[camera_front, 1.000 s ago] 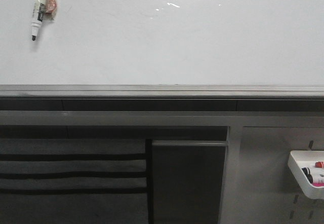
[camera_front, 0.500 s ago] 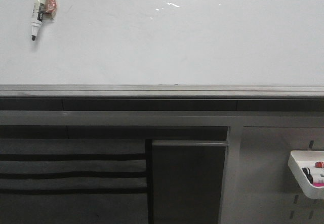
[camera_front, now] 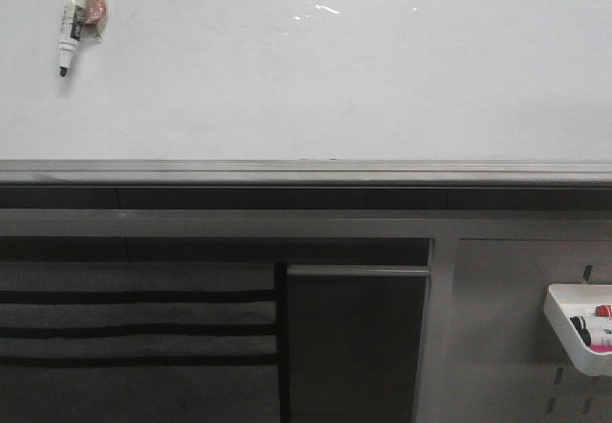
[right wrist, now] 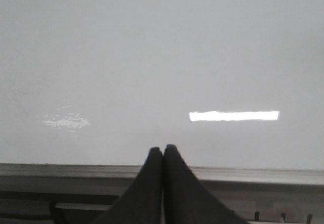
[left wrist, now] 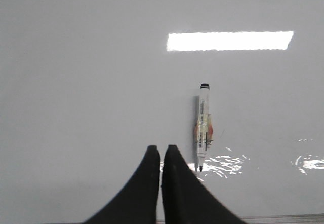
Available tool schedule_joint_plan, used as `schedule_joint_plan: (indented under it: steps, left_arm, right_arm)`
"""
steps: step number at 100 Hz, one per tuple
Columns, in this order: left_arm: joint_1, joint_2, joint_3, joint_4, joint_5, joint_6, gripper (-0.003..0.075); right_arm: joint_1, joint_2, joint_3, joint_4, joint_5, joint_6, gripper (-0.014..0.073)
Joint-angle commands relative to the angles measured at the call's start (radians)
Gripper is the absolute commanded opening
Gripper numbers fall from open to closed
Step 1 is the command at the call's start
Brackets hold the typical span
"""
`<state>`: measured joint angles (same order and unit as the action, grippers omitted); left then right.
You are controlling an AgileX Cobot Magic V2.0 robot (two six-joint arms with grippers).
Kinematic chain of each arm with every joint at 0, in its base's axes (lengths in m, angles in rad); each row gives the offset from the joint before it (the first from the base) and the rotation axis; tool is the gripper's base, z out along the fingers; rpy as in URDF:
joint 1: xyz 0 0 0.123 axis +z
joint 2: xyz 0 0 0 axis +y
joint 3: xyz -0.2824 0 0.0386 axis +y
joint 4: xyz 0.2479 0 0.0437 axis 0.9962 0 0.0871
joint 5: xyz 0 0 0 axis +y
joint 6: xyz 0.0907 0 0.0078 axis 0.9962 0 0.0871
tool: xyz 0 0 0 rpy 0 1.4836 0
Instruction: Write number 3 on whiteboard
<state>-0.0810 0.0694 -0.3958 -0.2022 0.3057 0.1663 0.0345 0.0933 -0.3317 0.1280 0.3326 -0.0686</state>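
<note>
The whiteboard (camera_front: 316,78) fills the upper half of the front view, glossy white with glare, and bears no number 3 in any view. A white marker (camera_front: 75,16) with a black tip pointing down hangs on the board at its upper left; it also shows in the left wrist view (left wrist: 203,125). My left gripper (left wrist: 161,149) is shut and empty, in front of the board (left wrist: 101,82), well back from it and the marker. My right gripper (right wrist: 162,148) is shut and empty, well back from the board's (right wrist: 152,57) lower edge rail (right wrist: 263,176). Neither gripper shows in the front view.
A grey metal rail (camera_front: 306,172) runs under the board. Below it stands a grey panelled cabinet (camera_front: 354,337) with dark slots at the left. A small white tray (camera_front: 581,327) with coloured markers hangs at the lower right.
</note>
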Motion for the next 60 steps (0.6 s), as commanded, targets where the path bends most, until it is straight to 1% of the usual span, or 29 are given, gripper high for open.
schedule_joint_plan:
  steps: [1, 7, 16, 21, 51, 60]
  left_arm:
    - [0.003, 0.094, -0.136, -0.006, 0.034, -0.011, -0.0018]
    - [0.003, 0.138, -0.187, -0.008, 0.065, -0.011, -0.0018]
    - [0.003, 0.181, -0.224, -0.013, 0.047, -0.011, -0.0018]
    - [0.003, 0.192, -0.224, -0.018, 0.031, -0.011, -0.0018]
    - [0.003, 0.199, -0.224, -0.018, 0.031, -0.011, -0.0018]
    - [0.003, 0.199, -0.224, -0.018, 0.031, -0.011, -0.0018]
  right_arm:
    - [0.002, 0.079, -0.096, -0.002, -0.056, -0.028, -0.0074]
    - [0.002, 0.122, -0.127, -0.002, -0.067, -0.028, -0.0074]
    - [0.002, 0.157, -0.145, -0.002, -0.091, -0.028, -0.0074]
    - [0.002, 0.164, -0.145, 0.000, -0.101, -0.028, -0.0074]
    - [0.002, 0.166, -0.145, 0.000, -0.096, -0.028, -0.0074]
    - [0.002, 0.166, -0.145, 0.000, -0.069, -0.028, -0.0074]
